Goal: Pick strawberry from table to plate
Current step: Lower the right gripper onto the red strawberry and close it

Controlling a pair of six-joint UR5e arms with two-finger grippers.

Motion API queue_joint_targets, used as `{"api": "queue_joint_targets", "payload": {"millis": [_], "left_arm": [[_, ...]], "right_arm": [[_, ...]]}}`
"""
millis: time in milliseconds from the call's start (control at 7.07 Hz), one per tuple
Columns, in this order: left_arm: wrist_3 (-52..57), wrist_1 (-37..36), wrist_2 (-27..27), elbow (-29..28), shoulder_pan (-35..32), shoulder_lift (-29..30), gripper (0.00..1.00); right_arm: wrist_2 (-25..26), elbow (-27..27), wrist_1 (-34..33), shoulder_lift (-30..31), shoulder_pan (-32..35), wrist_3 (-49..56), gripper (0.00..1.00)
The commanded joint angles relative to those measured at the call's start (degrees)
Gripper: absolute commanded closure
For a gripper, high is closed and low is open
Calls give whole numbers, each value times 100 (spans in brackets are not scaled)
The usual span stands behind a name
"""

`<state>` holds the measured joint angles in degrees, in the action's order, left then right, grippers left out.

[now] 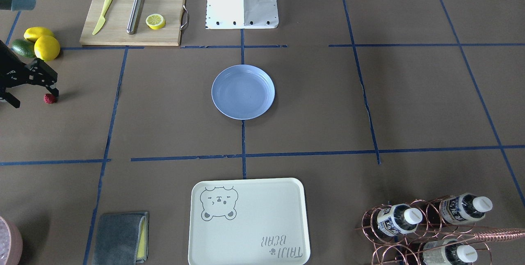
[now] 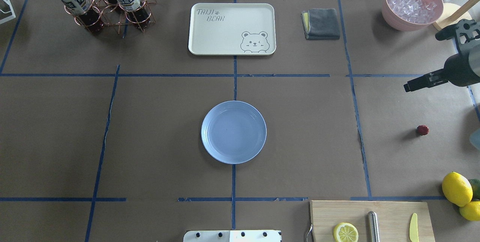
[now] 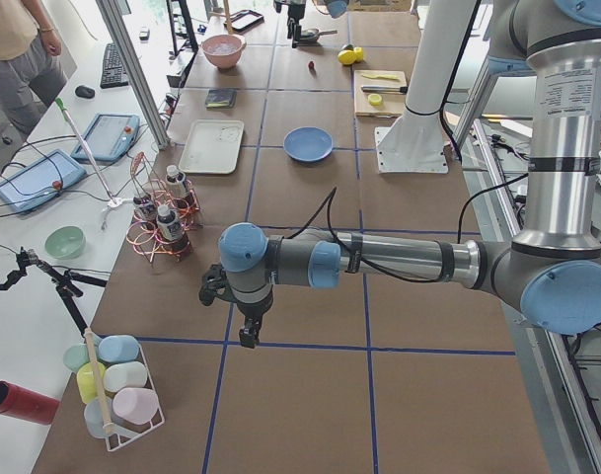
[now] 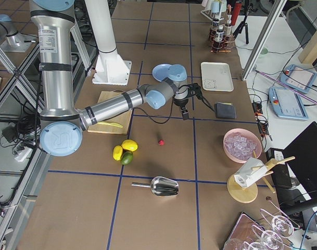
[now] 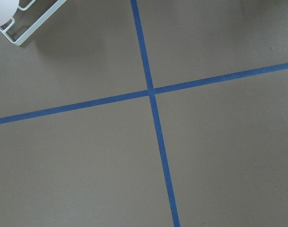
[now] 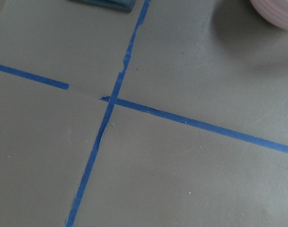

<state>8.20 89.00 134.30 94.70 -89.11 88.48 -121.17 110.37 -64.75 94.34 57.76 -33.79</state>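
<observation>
Strawberry [image 1: 49, 99] lies on counter [image 1: 164, 133], out on robot's right side, well apart from plate [image 1: 223, 92] at counter's centre. Right end effector [image 1: 33, 97] hangs near berry, fingers spread (front-facing view puts one fingertip just beside berry, overhead view shows them apart). Two lemons [image 1: 47, 47] and avocado [image 1: 21, 47] sit near strawberry, on robot's side of it. Left end effector [image 3: 246, 336] well above counter at opposite end; cannot tell whether spread or pressed together.

Four exterior views around the plate [image 1: 243, 92]
</observation>
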Motion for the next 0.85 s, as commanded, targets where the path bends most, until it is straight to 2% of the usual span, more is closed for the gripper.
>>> {"api": "queue_joint_targets", "payload": {"millis": [0, 283, 708], "left_arm": [[24, 30, 26, -92, -1, 3, 0], [24, 30, 26, -92, -1, 3, 0], [33, 30, 26, -101, -1, -6, 0]], "right_arm": [[497, -556, 1599, 672, -510, -453, 2], [935, -1120, 2008, 674, -809, -453, 2], [911, -1255, 2045, 700, -977, -445, 12]]}}
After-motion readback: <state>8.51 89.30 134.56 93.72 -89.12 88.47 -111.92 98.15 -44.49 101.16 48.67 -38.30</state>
